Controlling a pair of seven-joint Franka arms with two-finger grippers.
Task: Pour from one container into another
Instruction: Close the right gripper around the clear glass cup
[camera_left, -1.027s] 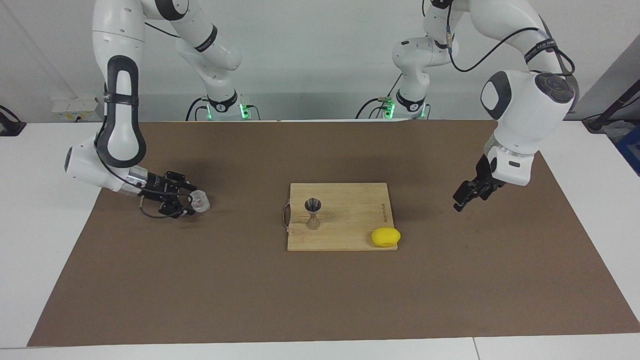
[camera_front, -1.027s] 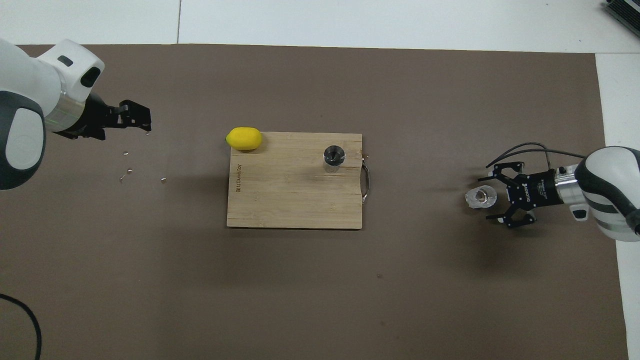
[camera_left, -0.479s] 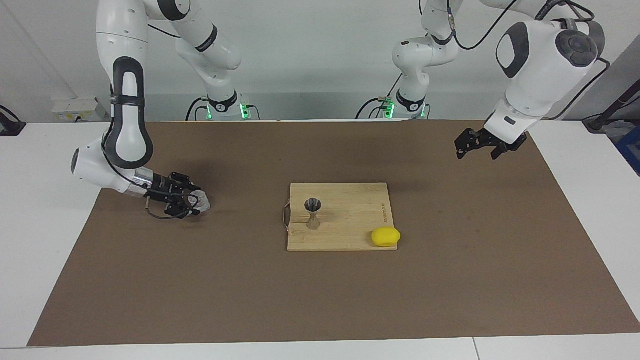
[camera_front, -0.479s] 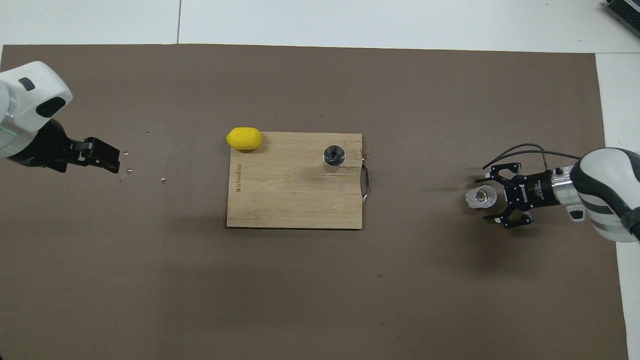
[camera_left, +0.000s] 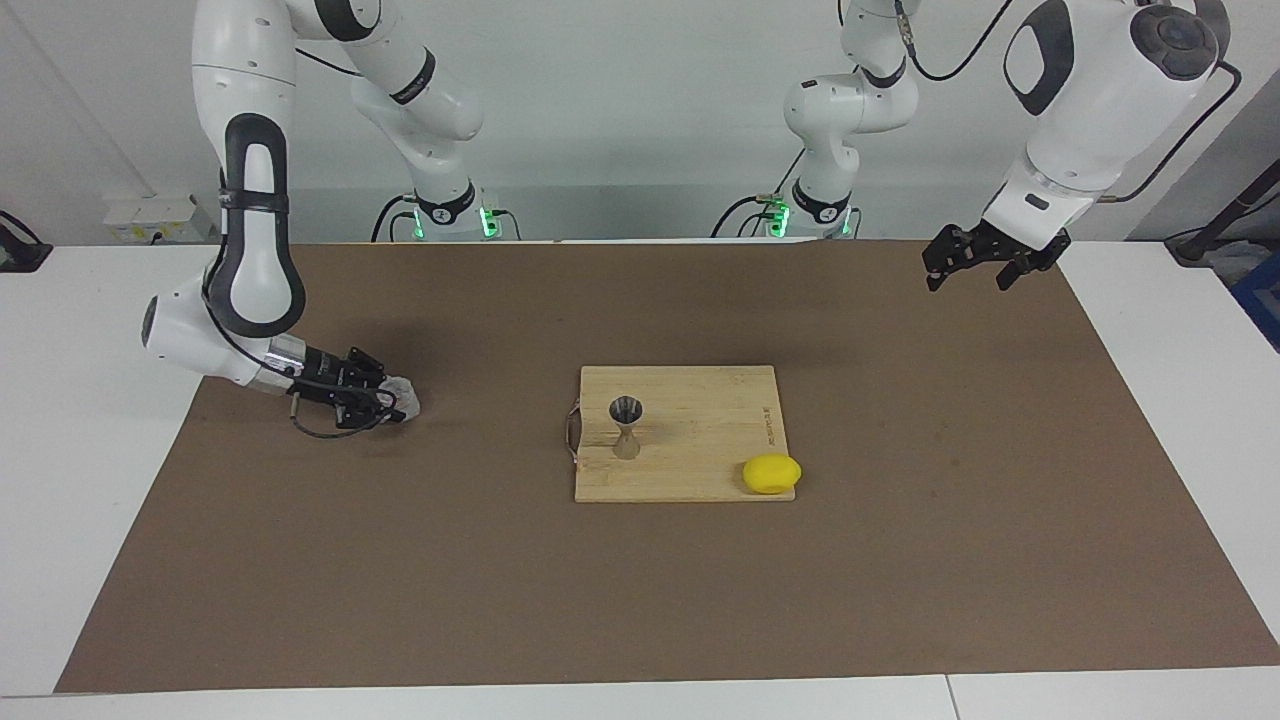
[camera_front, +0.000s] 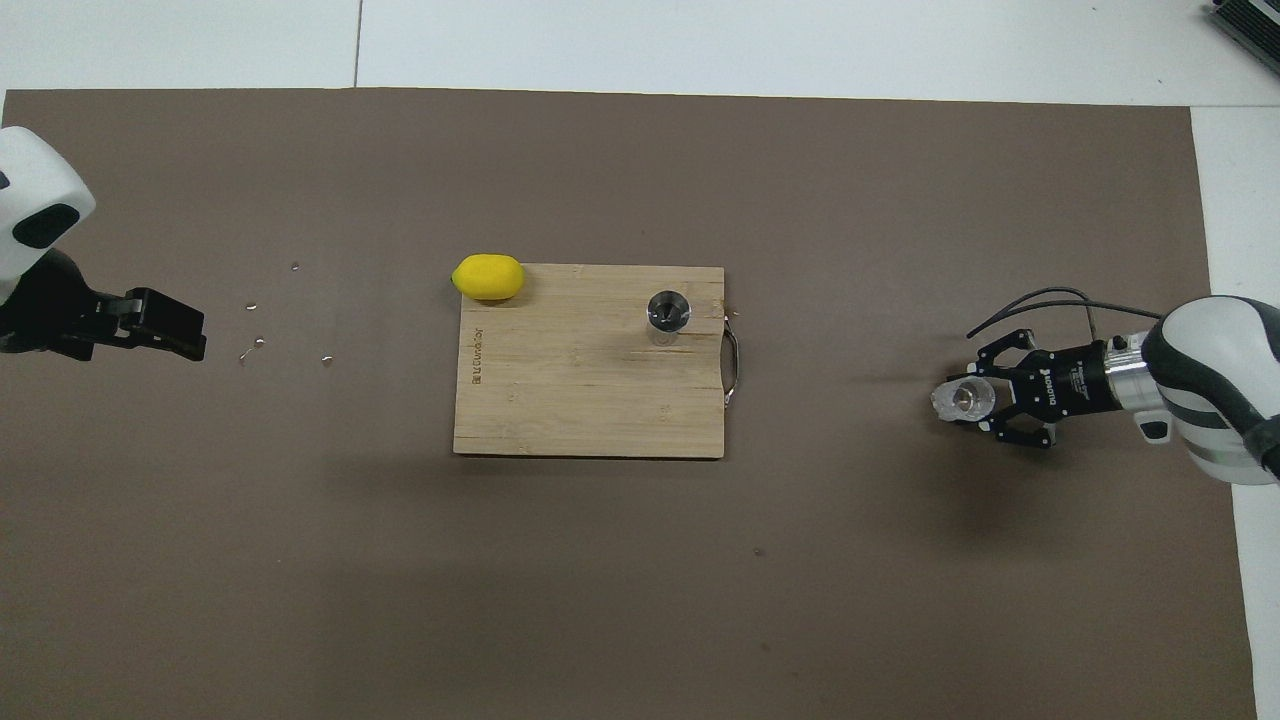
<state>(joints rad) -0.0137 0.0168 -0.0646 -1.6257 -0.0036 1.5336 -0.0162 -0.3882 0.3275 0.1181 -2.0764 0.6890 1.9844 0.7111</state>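
— Where's the glass cup (camera_left: 401, 400) right now?

— Down on the brown mat (camera_left: 640, 600) toward the right arm's end of the worktop (camera_left: 60, 480), well apart from the cutting board (camera_left: 700, 475). The right gripper (camera_left: 385, 403) has its fingers drawn in against the cup's sides, low to the mat; it looks like a pinch on the glass, with the cup not yet lifted as far as I can tell.

— Why grab it from the side like that?

— My guess is that a side hold leaves the mouth free, so rolling the wrist would tip it. The forearm hangs steeply down, elbow high above it, wrist pointing toward the board.

— And the jigger (camera_left: 626, 425)?

— Upright on the board, near the edge with the metal handle (camera_left: 572, 437), its open cone facing up. That seems a sensible target: steady, and on the side nearest the cup. There's a lemon (camera_left: 771, 473) at the board's corner farther from the robots, toward the left arm's end, out of the pouring path.

— What about the left arm?

— It waits. The left gripper (camera_left: 975, 262) hangs high over the mat at its own end, wrist tilted down. Its fingers stand wide open.

— Those specks on the mat?

— A few small droplets (camera_front: 258, 342) near the left gripper in the overhead view.
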